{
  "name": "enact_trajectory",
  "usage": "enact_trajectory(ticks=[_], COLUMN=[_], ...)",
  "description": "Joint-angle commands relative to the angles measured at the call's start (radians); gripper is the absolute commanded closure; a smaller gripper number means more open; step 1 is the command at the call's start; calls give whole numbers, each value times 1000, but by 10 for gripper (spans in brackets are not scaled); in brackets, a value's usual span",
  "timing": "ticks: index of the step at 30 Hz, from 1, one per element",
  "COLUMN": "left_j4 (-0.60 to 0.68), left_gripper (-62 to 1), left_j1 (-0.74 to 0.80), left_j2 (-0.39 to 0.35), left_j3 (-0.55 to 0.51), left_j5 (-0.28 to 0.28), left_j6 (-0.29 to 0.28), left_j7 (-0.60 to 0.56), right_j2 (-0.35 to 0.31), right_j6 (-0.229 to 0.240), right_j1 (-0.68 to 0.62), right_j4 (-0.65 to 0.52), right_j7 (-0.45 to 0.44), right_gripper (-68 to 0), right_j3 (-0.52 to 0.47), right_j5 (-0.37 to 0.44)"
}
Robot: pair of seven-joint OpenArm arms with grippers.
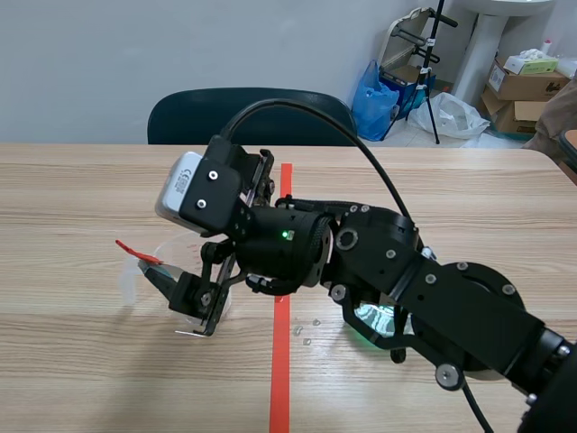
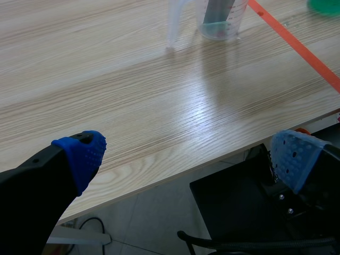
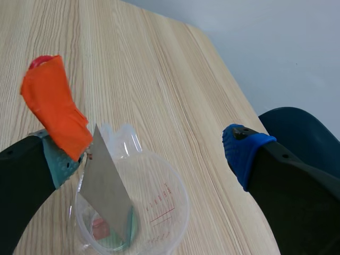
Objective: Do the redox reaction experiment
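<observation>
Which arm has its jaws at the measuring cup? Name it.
The right arm: it crosses the tape line, jaws open over the measuring cup holding the metal strip. The left arm hangs at the table's edge, jaws open, away from it.

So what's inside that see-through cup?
A grey metal strip with an orange tag leans inside the cup, its lower end in a little greenish liquid. The strip hides what lies behind it.

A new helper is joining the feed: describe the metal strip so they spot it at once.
Find the orange-red tape line down the middle of the table; just left of it, beneath the right gripper, stands a clear measuring cup. The metal strip leans inside it: flat, grey and opaque, with an orange-red tab at its upper end.
</observation>
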State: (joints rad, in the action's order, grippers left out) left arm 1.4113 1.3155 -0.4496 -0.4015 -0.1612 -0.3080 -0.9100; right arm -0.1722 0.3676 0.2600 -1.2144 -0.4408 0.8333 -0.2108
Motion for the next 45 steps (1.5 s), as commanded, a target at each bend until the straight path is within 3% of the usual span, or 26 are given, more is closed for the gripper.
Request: enact_trajectory(ticks=[1, 6, 45], left_j4=[10, 10, 10], left_gripper=[-623, -623, -623], left_j1=[1, 1, 1], left_j2=[2, 2, 2], left_j3=[5, 5, 5], left_j5=[-6, -6, -6], left_j6=[-1, -1, -1], left_j7=[-14, -14, -14], right_j2=[6, 8, 15], right_j6=[1, 1, 1], right_j1=[19, 19, 19], right_j4=[-6, -6, -6], right_j7=[-10, -10, 19], right_gripper=[-557, -679, -679], right_j3=[-1, -1, -1], right_j5=[8, 8, 8])
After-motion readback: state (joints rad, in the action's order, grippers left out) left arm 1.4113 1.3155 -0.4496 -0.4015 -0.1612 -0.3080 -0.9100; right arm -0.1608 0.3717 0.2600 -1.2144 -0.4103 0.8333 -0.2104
